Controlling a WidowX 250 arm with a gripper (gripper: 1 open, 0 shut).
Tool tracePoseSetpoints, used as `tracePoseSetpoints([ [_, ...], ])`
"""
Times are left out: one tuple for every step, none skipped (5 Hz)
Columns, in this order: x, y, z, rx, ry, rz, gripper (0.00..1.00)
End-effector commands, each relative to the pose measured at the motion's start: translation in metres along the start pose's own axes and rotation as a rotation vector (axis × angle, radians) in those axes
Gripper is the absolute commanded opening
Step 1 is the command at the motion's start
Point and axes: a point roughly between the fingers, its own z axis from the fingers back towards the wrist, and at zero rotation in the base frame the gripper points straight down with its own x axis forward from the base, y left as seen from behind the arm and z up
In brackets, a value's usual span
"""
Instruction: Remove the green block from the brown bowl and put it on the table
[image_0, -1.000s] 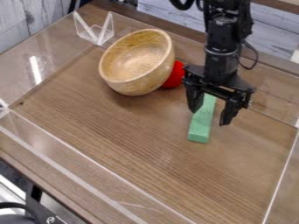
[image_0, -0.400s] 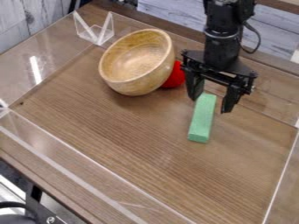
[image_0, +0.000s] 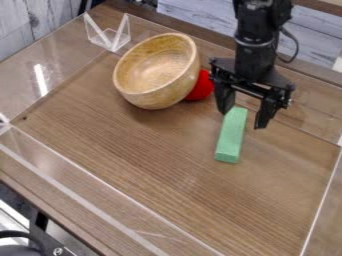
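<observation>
- With the green block (image_0: 233, 136) flat on the bench (image_0: 120, 160) and outside the brown bowl (image_0: 156, 70), reads as the grasp still to come.
- Lies lengthwise, far end beneath the claw (image_0: 253, 106), near end pointing toward the front edge; well clear of the bowl.
- Claw spread wide, fingers (image_0: 222, 104) either side of the block's far end, gripping nothing; looks poised just off the block, though touching or apart is hard to tell from this view.
- Points straight down, which suits a grasp from above followed by a straight lift.
- Bowl tipped, opening facing the camera, apparently propped against a rounded red object (image_0: 198, 85) behind its right rim; inside empty.
- Clear plastic walls (image_0: 80, 215) along the bench edges, likely there to stop things rolling off; a clear folded stand (image_0: 107, 32) at the back left.
- No brand, label or readable writing anywhere.
</observation>
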Motion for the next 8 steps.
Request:
tracePoseSetpoints([
  [0.009, 0.003, 0.002, 0.003, -0.051, -0.001, 1.0],
  [0.011, 0.007, -0.003, 0.004, -0.018, -0.007, 1.0],
  [0.005, 0.004, -0.009, 0.007, 0.003, -0.009, 1.0],
  [-0.001, 0.0, -0.016, 0.008, 0.026, -0.012, 1.0],
  [-0.002, 0.006, -0.025, 0.014, 0.034, 0.011, 1.0],
  [-0.004, 0.011, -0.029, 0.017, 0.035, 0.034, 0.0],
  [-0.011, 0.004, -0.013, 0.014, 0.028, 0.03, 0.0],
  [-0.02, -0.002, 0.013, 0.007, 0.007, 0.033, 0.0],
])
